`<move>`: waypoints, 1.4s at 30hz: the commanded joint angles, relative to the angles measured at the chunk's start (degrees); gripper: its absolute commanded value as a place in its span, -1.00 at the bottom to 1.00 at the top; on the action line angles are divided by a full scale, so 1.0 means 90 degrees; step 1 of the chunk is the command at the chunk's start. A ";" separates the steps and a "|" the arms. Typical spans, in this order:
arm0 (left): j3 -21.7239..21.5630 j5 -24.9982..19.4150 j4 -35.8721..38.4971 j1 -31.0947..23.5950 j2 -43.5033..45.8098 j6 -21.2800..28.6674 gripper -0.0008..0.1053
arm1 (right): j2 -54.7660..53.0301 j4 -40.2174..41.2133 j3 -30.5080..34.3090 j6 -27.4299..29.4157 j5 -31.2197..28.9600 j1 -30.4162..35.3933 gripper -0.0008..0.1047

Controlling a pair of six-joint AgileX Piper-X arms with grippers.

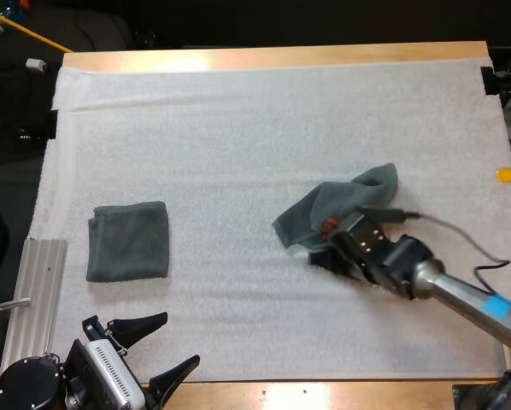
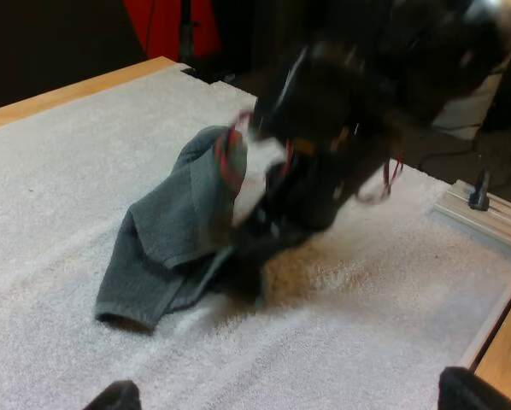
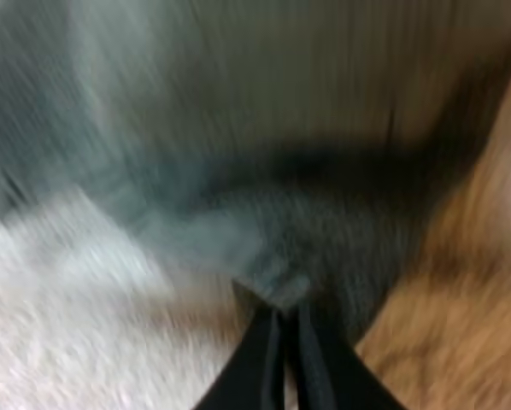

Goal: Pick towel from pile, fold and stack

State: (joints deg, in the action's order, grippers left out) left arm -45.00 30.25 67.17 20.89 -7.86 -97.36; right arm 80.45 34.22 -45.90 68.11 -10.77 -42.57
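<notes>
Right wrist view: right gripper (image 3: 288, 316) pinches the crumpled grey-green towel (image 3: 238, 231). High view: left gripper (image 1: 182, 337) gapes near a folded grey-green towel (image 1: 129, 241).

You are at a robotics lab bench, not a home. A wooden table (image 1: 281, 56) carries a white mat (image 1: 238, 128) laid flat as a work surface. An aluminium rail (image 1: 33, 290) lies just beside the mat's left edge. Two robot arms reach onto the mat: left arm (image 1: 33, 384) at its near-left corner, right arm (image 1: 469, 295) across its right side.
</notes>
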 commanded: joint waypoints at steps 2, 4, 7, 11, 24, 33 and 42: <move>-0.0002 0.0046 0.0027 0.0028 -0.0021 -0.0057 0.27 | -0.0439 0.0278 -0.0346 0.0591 -0.0349 0.0014 -0.99; -0.0002 0.0046 0.0027 0.0028 -0.0021 -0.0057 0.27 | -0.0668 0.0445 -0.0604 0.0876 -0.0448 0.0014 -0.99; -0.0002 0.0046 0.0027 0.0028 -0.0021 -0.0057 0.27 | -0.0903 0.0645 -0.0972 0.1168 -0.0453 0.0014 -0.99; -0.0002 0.0046 0.0027 0.0028 -0.0021 -0.0057 0.27 | -0.1000 0.0972 -0.1345 0.1227 -0.0441 0.0014 -0.99; -0.0002 0.0046 0.0027 0.0028 -0.0021 -0.0057 0.27 | -0.0923 0.1489 -0.0803 0.1227 -0.0066 0.0014 -0.57; -0.0002 0.0046 0.0027 0.0028 -0.0021 -0.0057 0.27 | -0.0114 0.1087 -0.0535 0.1227 0.0328 0.0014 -0.01; -0.0002 0.0046 0.0027 0.0028 -0.0021 -0.0057 0.27 | 0.0940 0.0925 -0.0535 0.1125 0.0281 0.0014 -0.01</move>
State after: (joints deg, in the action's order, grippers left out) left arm -45.00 30.25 67.17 20.89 -7.86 -97.36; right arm 89.19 42.90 -50.68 78.29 -8.41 -42.57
